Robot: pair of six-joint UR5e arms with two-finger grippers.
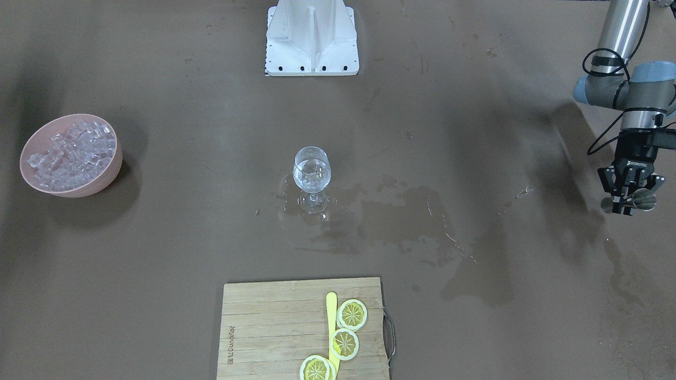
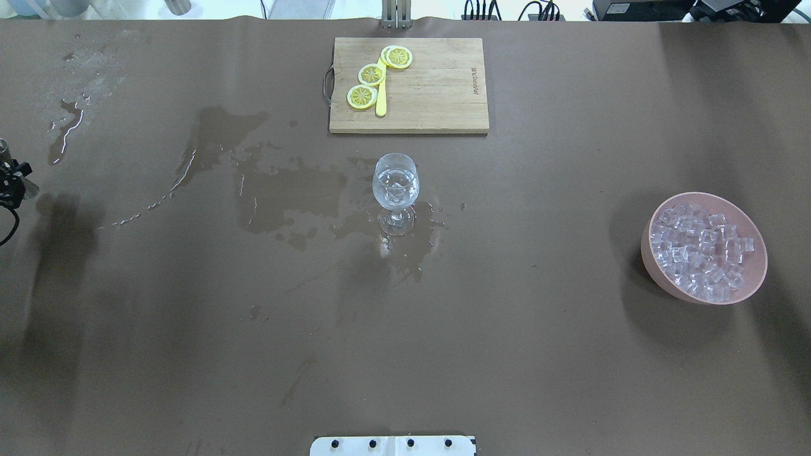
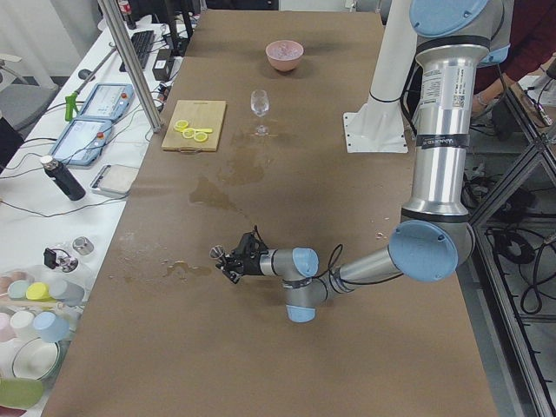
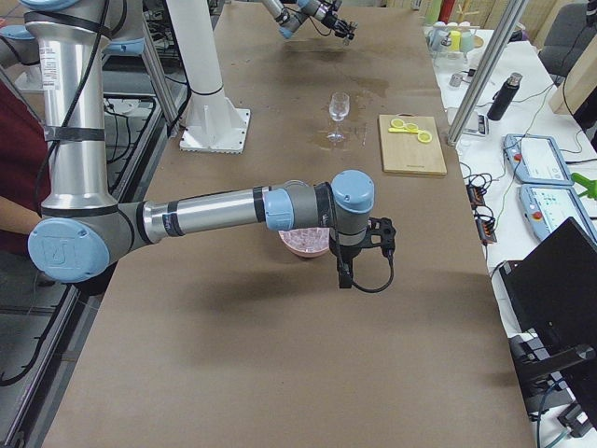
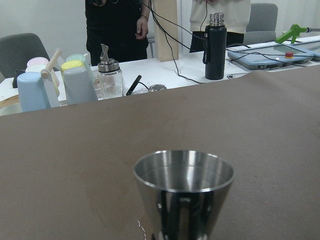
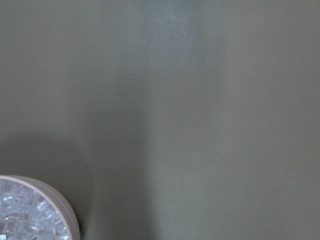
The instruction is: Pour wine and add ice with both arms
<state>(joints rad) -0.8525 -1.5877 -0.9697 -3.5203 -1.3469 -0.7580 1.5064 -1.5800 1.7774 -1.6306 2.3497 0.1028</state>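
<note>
Looks poured: wine (image 1: 311, 178) in glass (image 1: 311, 156), well clear of left gripper (image 1: 626, 203) clamped on steel cup (image 1: 644, 199). Left to add: ice (image 1: 74, 152), in bowl (image 1: 108, 174) below right gripper (image 4: 381, 235), grip state untellable.

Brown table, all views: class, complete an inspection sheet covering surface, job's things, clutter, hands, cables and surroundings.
Surface: brown table, wet patches beside the glass.
Job's things: clear stemmed wine glass upright, some clear liquid inside; pink bowl of clear ice cubes.
Clutter: bamboo board with three lemon slices.
Hands: left hand grips a small steel cup; right hand near the bowl, state unclear.
Cables: black loop hanging at right wrist.
Surroundings: white bench with cups, black bottle; people standing.
</note>
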